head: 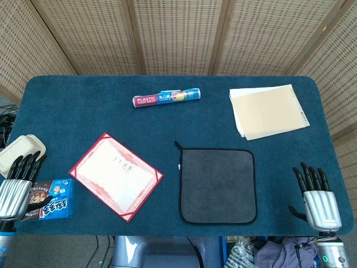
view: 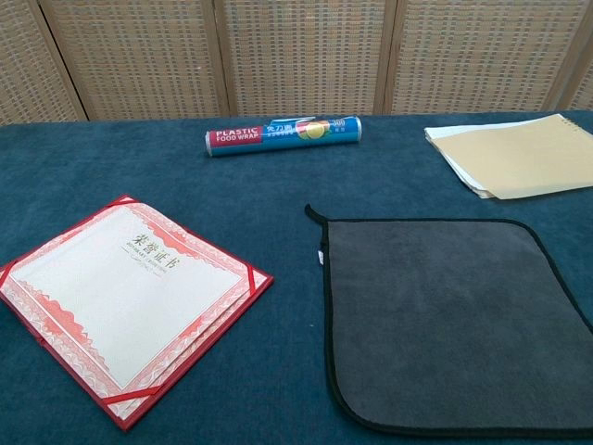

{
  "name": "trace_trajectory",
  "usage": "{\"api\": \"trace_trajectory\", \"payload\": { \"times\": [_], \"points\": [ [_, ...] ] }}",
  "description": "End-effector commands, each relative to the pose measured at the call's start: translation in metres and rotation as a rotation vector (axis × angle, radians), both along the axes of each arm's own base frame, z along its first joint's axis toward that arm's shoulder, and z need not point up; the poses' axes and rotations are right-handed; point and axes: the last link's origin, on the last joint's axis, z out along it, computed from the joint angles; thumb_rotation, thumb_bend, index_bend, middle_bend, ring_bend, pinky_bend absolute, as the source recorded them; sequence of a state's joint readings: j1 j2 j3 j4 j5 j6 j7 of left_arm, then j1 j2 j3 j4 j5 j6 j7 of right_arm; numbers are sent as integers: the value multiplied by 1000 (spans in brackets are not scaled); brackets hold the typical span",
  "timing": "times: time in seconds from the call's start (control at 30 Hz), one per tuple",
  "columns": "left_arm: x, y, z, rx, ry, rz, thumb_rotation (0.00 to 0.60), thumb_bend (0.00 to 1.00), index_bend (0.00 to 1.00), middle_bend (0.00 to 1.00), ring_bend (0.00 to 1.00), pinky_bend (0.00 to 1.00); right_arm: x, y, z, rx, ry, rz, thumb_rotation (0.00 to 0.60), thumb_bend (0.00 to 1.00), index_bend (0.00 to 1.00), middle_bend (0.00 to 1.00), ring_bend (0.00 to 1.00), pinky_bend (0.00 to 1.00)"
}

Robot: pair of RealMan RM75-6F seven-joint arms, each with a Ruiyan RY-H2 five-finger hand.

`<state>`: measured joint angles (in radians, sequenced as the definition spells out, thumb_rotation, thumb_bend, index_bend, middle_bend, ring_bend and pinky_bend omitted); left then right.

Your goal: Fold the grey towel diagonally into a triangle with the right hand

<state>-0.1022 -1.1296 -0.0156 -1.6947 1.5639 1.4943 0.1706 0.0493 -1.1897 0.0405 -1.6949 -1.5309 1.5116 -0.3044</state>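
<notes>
Towel (head: pixel 217 185) flat on table (head: pixel 83 95), near front edge, right of centre. Certificate (head: pixel 115 176) at towel's 9 o'clock, apart from it. Wrap roll (head: pixel 166 99) at towel's 11 o'clock, well back. Paper stack (head: pixel 269 111) at towel's 1 o'clock. Snack box (head: pixel 54 200) at certificate's 8 o'clock, left hand (head: pixel 17 187) above it. Tray (head: pixel 21 152) behind left hand, at table's left edge. Right hand (head: pixel 316 195) at towel's 4 o'clock, apart.

Grey towel (head: pixel 217 185), black-edged; blue table (head: pixel 167 128)

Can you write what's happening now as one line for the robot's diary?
grey towel: flat, unfolded | right hand: open, beside towel | left hand: open
</notes>
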Motion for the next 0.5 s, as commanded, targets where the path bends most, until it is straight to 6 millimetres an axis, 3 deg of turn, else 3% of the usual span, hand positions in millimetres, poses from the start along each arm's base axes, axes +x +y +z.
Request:
{"api": "trace_trajectory", "payload": {
  "times": [0.03, 0.5],
  "points": [
    [0, 0, 0, 0, -1, -1, 600, 117, 0, 0, 0, 0, 0, 0, 0, 0, 1, 0, 600, 37, 0, 0, 0, 0],
    [0, 0, 1, 7, -7, -1, 600, 117, 0, 0, 0, 0, 2, 1, 0, 2, -1, 6, 600, 36, 0, 0, 0, 0]
  ]
}}
